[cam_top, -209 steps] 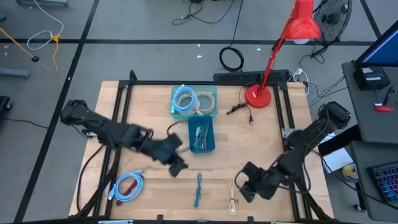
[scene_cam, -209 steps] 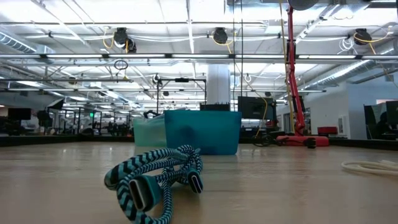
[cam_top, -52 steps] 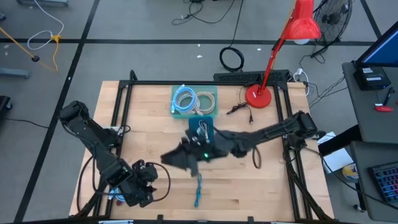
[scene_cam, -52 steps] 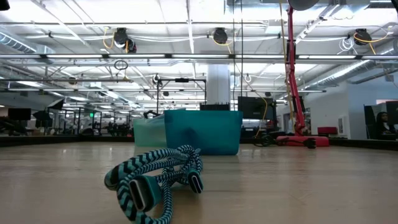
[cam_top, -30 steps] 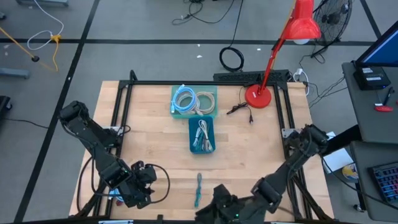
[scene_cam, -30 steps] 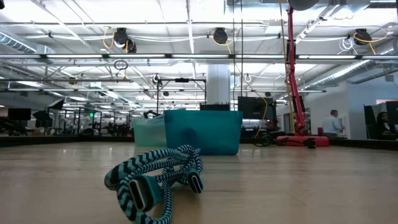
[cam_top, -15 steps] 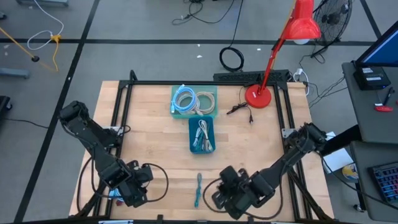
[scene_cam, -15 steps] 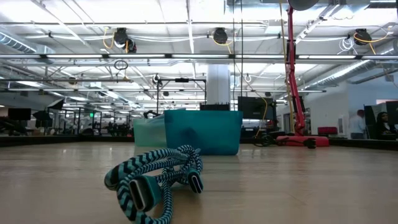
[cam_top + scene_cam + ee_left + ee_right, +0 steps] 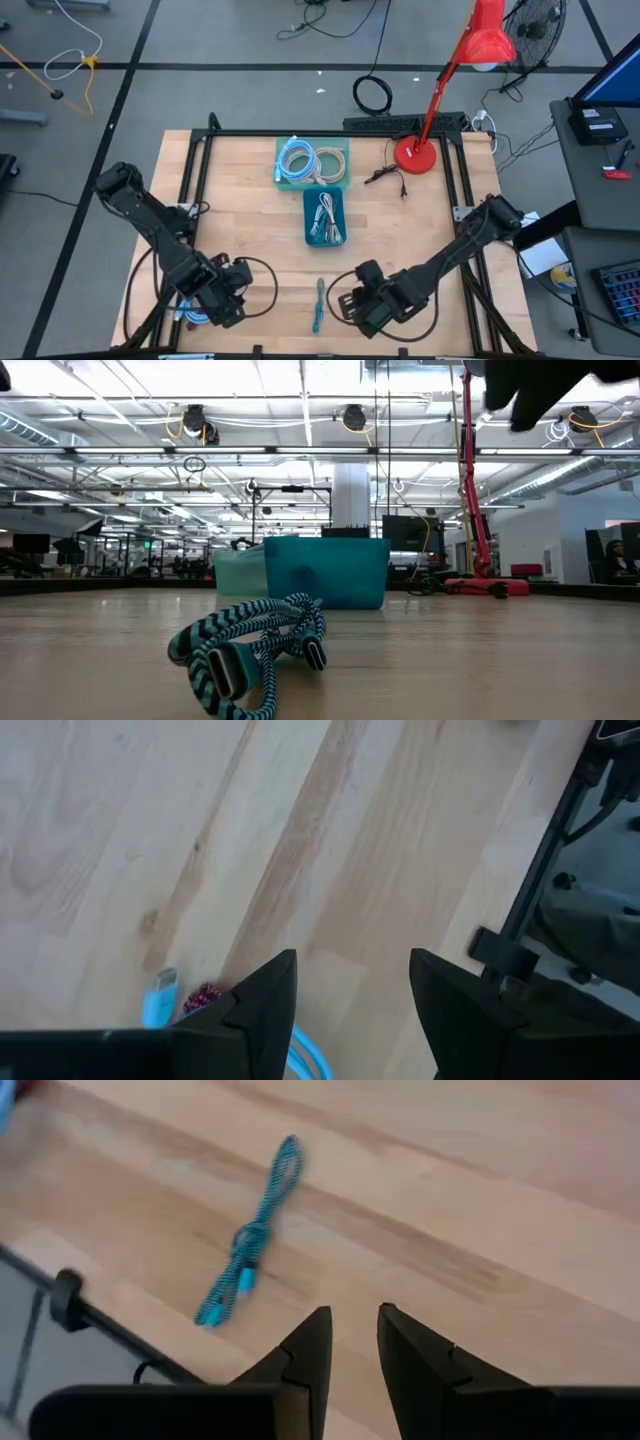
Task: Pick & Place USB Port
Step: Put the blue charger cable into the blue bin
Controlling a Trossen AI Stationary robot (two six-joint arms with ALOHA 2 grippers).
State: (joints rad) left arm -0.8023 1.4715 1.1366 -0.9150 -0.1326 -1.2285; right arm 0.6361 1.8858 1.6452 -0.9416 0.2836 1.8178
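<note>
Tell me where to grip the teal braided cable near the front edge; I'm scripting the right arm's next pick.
Judging by its pose, grip the teal braided cable at its bunched middle, coming straight down. It lies flat on the table as a narrow folded strand, so close across its width. The right gripper sits just beside it, fingers slightly parted.

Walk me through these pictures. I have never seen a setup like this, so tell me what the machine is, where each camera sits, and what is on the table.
Two dark robot arms work at a wooden table. One camera looks straight down, one sits at table height, and one rides on each wrist.

From above, the left gripper hovers at the table's near left corner over a coiled blue cable. The right gripper hovers near the front edge, beside a teal braided cable. Both are open and hold nothing.

Mid-table stands a dark teal bin with cables inside, behind it a lighter bin with coiled cables, and a red desk lamp at the back.
</note>
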